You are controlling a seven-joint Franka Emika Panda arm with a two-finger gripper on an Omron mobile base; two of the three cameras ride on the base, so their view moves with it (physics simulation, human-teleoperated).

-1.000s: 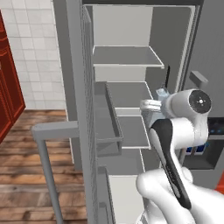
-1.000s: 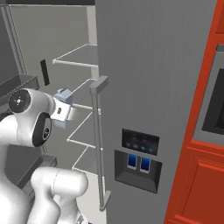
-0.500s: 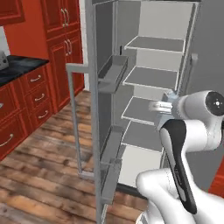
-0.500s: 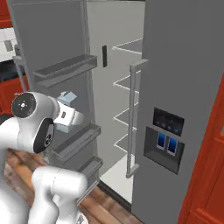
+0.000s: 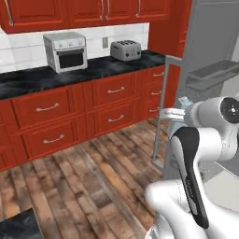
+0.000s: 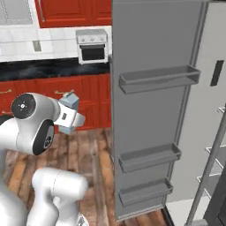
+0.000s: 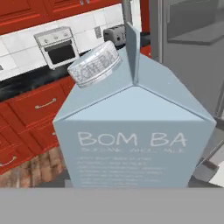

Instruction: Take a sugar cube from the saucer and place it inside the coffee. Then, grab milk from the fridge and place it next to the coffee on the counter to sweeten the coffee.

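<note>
The robot arm is a glossy white body of thick rounded links, with a long black oval inlay running down one link, round dark grey caps with a small pale centre mark on its joints, and a blocky white hand piece.

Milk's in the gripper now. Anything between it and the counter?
Nothing visible does. The milk sits in the gripper, and bare wood floor lies between the robot and the counter. The open fridge door stands off to the right.
</note>
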